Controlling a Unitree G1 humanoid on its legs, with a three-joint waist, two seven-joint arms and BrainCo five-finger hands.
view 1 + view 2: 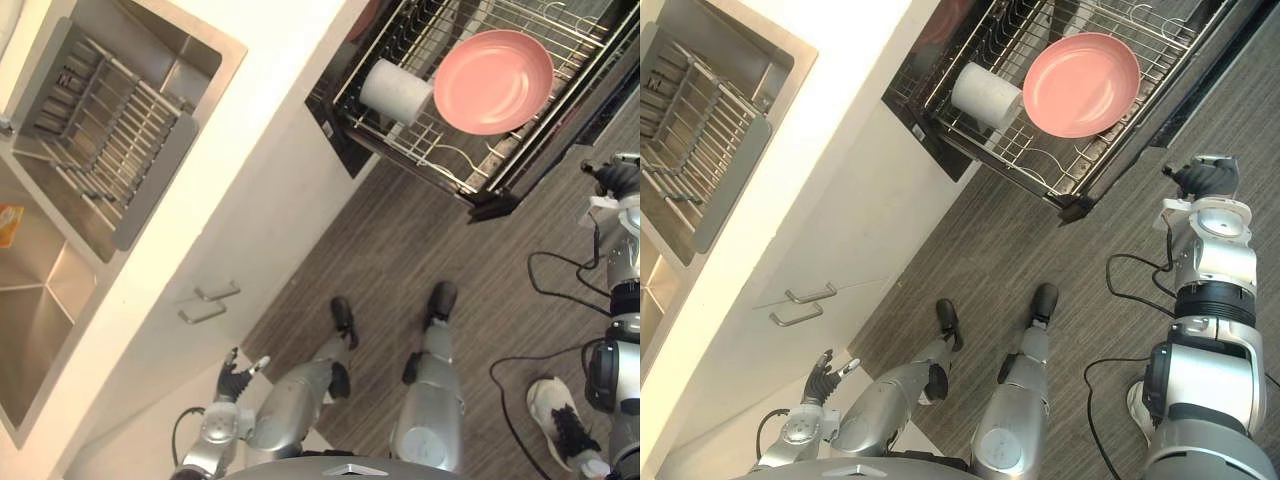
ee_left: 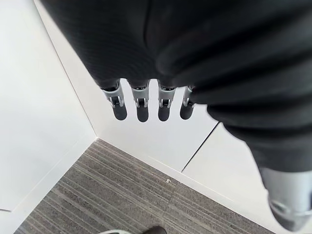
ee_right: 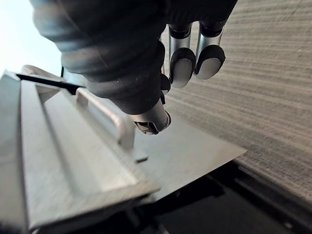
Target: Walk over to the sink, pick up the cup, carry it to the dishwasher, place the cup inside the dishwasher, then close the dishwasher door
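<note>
White and cylindrical, the cup [image 1: 395,92] lies on its side in the dishwasher's wire rack [image 1: 425,152], touching the pink plate [image 1: 493,82] that leans in the rack beside it. So the placing looks done, and the step in hand is closing the door.

The right hand [image 1: 1202,180] hangs just beyond the rack's outer corner, above the wood-grain floor [image 1: 420,240]. Its wrist view shows the fingers [image 3: 209,61] curled in and holding nothing. Just past them is a brushed steel panel [image 3: 63,146] with a bar handle [image 3: 105,117]. I take this for the lowered dishwasher door, though the close angle leaves that uncertain. The left hand [image 1: 235,378] hangs well away from the rack by the white cabinet front [image 2: 44,122], its fingers [image 2: 141,109] straight and empty.

To close well, the rack probably has to slide fully in first, since it looks drawn out over the door. A flat push on its front rail would suit, slow enough that the cup does not roll and the plate does not tip. Then the right hand should get under the door's free edge or hook the handle. It should lift in an arc about the hinge and finish with a firm press until the door seats, fingers clear of the closing gap.
</note>
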